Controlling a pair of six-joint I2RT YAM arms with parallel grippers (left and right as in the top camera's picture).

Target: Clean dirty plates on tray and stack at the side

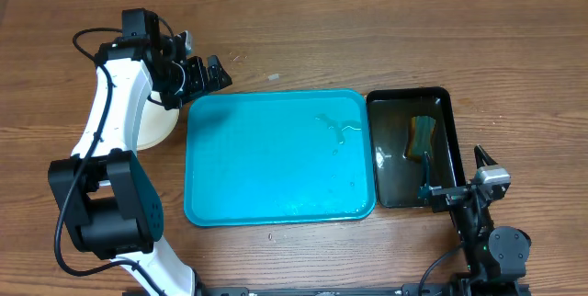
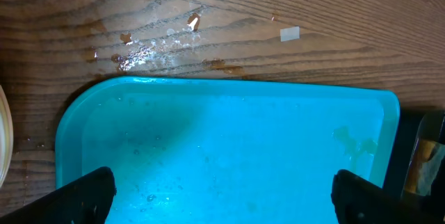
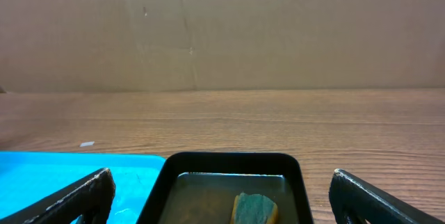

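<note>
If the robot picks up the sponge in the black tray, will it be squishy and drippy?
Probably squishy: the sponge looks soft and foamy with a green scrubby side. Likely drippy and heavier than a dry one, since it sits in brownish water in the black tray. Being blocky, it shouldn't roll.

The brown wooden table [image 1: 386,48] carries the turquoise tray [image 1: 276,163]. Just beside the tray's right edge sits a smaller black tray [image 1: 409,94], and close off its left edge rests a pale plate [image 1: 158,129], partly hidden. Beyond the tray's far edge lie a small white scrap [image 2: 290,34] and wet specks with crumbs [image 2: 146,53].
</note>
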